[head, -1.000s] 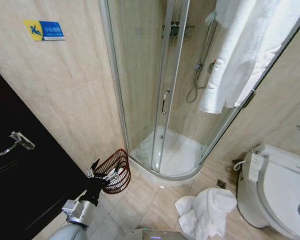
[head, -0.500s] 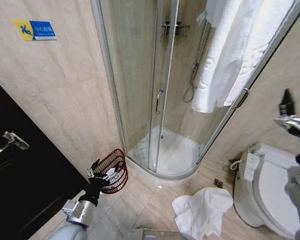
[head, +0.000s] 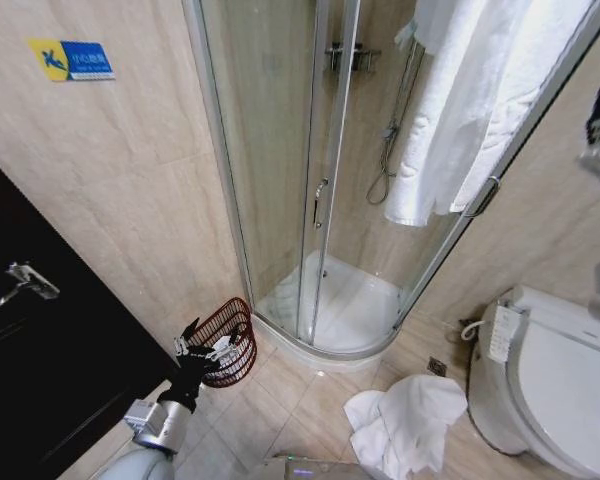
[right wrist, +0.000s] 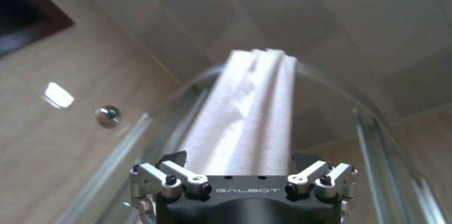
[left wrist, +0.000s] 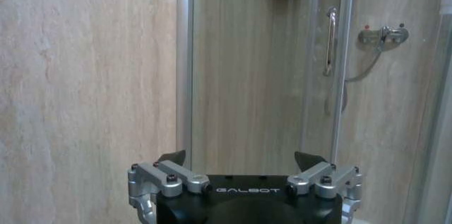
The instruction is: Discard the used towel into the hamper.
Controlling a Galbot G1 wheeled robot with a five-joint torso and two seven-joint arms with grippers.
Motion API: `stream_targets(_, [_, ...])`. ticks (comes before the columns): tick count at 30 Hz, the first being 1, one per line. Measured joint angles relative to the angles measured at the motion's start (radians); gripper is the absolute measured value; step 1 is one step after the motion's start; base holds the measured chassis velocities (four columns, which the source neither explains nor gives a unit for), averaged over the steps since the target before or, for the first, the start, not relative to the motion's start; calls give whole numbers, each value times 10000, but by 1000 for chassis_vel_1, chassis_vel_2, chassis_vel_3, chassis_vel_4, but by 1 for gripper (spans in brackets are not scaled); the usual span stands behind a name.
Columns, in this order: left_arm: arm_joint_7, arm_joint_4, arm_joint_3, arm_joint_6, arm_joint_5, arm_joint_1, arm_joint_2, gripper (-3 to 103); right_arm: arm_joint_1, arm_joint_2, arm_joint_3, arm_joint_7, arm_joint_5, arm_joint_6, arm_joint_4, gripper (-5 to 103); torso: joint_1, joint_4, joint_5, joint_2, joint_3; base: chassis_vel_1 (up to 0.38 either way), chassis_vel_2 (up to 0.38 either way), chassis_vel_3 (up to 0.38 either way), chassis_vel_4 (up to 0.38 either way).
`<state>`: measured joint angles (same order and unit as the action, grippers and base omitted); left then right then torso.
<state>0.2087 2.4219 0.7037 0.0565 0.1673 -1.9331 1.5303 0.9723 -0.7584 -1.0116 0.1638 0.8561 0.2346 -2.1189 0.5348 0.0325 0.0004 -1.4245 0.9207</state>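
I'm at the reach for the towel (head: 525,100) draped over the shower glass — right gripper (right wrist: 240,156) raised near it, jaws released, empty; left gripper (head: 202,345), also released, waits beside the hamper (head: 227,340) — next I close in on its top fold

The hamper (head: 227,341) is dark reddish-brown wire, thin and ribbed. The towel (head: 408,422) on the floor is white terry cloth, soft and crumpled; the hanging towel (head: 477,95) is the same nubby white cloth. The shower door (head: 270,150) is clear glossy glass in polished metal framing. Walls (head: 120,200) and floor (head: 280,400) are beige stone-look tile with a light sheen. The toilet (head: 555,380) is glossy white. The left gripper (left wrist: 244,160) has matt black fingertips and brushed silver metal links with dark screws; the right gripper (right wrist: 240,159) looks alike.
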Motion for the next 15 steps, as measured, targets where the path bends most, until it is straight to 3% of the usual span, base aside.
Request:
stream_targets(6, [0,0,-1,0,0,0,0,100,-2298,454,1038,-1020,325,-756,576,100,0,2,-10,-1,0,0,0,0,0])
stream_targets(15, [-1,0,0,0,0,0,0,100,-4188,736,2060,-1208,1176,-1269,1718,100,0,1,-3,-1,0,0,0,0,0])
